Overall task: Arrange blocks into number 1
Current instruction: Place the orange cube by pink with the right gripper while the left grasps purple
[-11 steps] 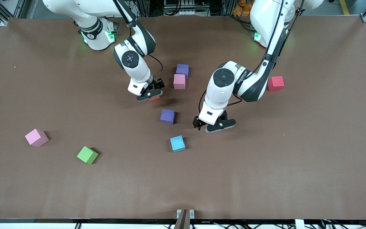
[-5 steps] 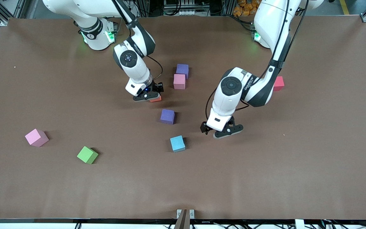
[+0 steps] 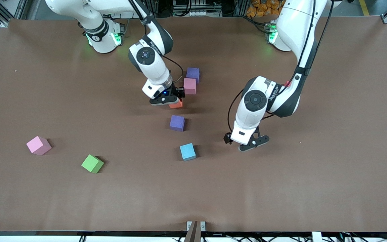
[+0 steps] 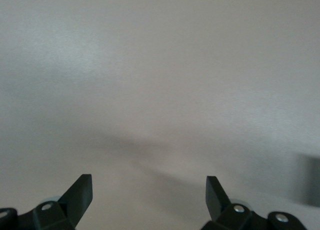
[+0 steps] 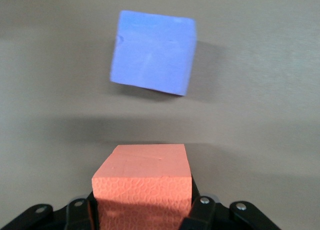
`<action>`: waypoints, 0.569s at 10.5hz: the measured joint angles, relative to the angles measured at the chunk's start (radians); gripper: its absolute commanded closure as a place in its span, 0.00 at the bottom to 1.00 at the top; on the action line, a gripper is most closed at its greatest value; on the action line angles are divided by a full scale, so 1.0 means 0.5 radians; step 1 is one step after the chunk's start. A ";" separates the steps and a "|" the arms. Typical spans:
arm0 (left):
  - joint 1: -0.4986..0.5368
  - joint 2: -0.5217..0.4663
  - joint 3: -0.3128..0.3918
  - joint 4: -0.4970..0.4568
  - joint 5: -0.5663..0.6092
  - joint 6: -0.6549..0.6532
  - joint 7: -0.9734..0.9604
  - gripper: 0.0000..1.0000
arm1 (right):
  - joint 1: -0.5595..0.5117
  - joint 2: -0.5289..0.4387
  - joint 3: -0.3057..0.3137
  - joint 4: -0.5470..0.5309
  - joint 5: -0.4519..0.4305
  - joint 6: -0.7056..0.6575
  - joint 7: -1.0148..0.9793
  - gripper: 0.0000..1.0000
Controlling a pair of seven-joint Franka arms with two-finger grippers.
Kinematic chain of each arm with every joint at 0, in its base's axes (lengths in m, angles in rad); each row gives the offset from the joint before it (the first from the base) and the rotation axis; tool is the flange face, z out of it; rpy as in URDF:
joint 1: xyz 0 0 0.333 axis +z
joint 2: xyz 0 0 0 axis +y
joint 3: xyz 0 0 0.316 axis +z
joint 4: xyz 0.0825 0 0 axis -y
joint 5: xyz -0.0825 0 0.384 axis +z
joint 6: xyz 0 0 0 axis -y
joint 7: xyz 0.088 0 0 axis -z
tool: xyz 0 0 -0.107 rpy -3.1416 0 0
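The orange block (image 5: 143, 182) is pinched in the right pincer (image 3: 168, 100), to be set below the pink block (image 3: 189, 86) beside it; the left pincer (image 3: 250, 144) is spread, waiting.

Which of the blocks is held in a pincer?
The orange block, clamped in the right pincer beside the pink block. All other blocks lie free; the left pincer is open, empty.

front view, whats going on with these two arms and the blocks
The right gripper is shut on the orange block, beside the pink block and purple block lined up mid-table. The left gripper hangs open over bare table, holding nothing. The other blocks lie scattered.
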 measured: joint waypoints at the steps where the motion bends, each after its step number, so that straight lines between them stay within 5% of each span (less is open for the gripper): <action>1: 0.007 -0.001 0.000 0.000 0.000 -0.040 -0.032 0.00 | 0.041 0.050 -0.010 0.059 0.000 -0.002 0.003 0.56; 6: 0.002 -0.015 -0.049 -0.070 0.000 -0.121 -0.159 0.00 | 0.240 0.193 -0.059 0.206 0.000 -0.013 0.020 0.56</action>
